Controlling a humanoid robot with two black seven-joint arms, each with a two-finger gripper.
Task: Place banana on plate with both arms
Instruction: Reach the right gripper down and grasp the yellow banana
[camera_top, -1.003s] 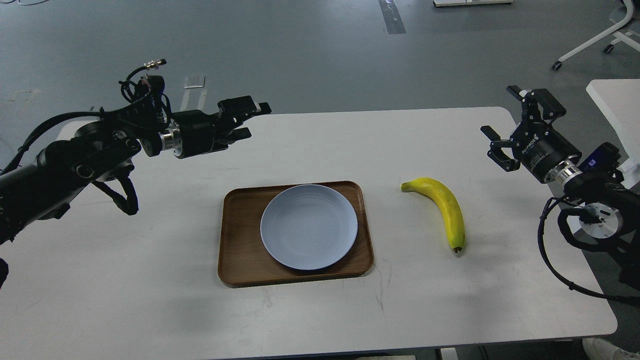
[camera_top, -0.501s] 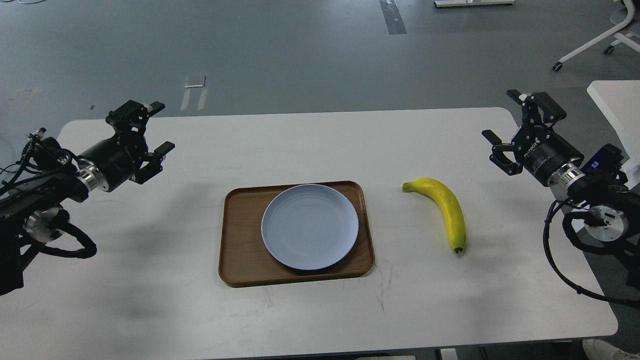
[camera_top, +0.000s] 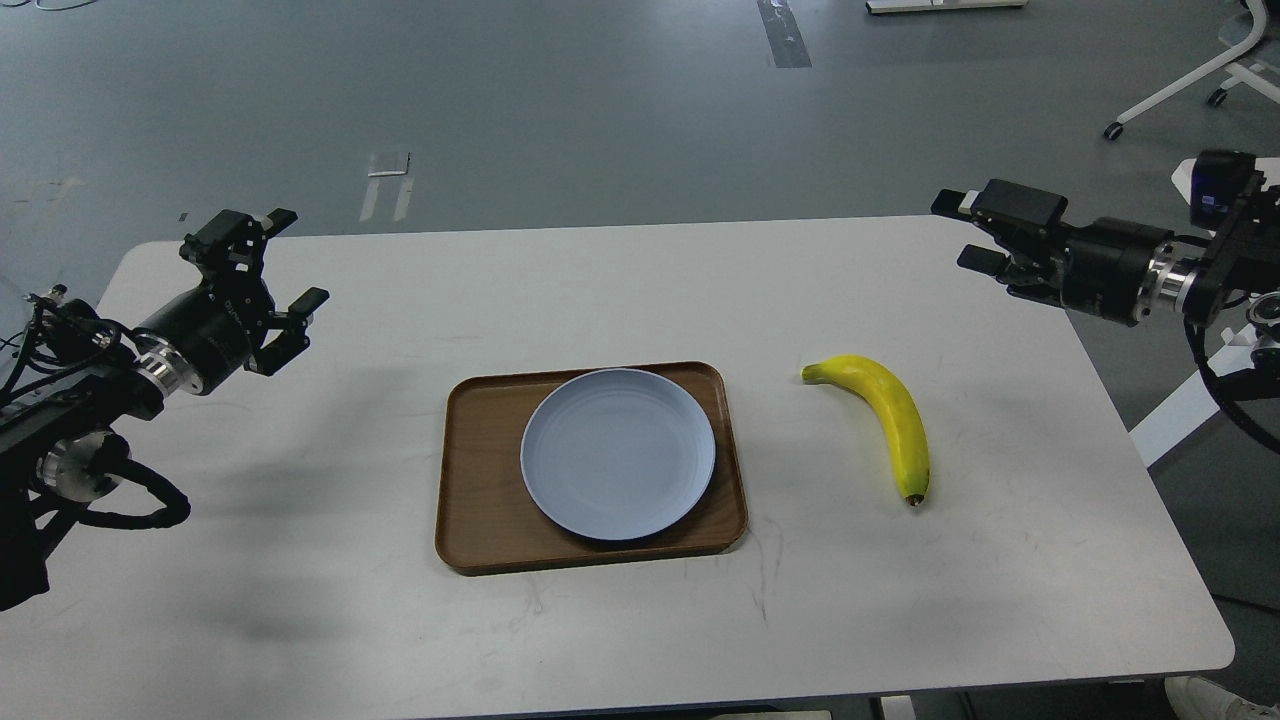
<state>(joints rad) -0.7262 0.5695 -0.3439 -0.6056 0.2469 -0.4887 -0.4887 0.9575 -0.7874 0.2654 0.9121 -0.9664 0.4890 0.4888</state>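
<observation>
Yellow banana (camera_top: 886, 417) beside empty plate (camera_top: 618, 454)

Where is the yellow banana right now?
In the head view, the curved yellow banana lies on the white table, right of the brown wooden tray holding the round pale blue plate, touching neither.

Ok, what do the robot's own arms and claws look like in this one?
Both arms are black with silver joint rings and looping black cables. The left claw and right claw are black and two-fingered. The cylindrical wrist bodies carry small pale lettering, unreadable here. A blue patch shows behind the right wrist.
</observation>
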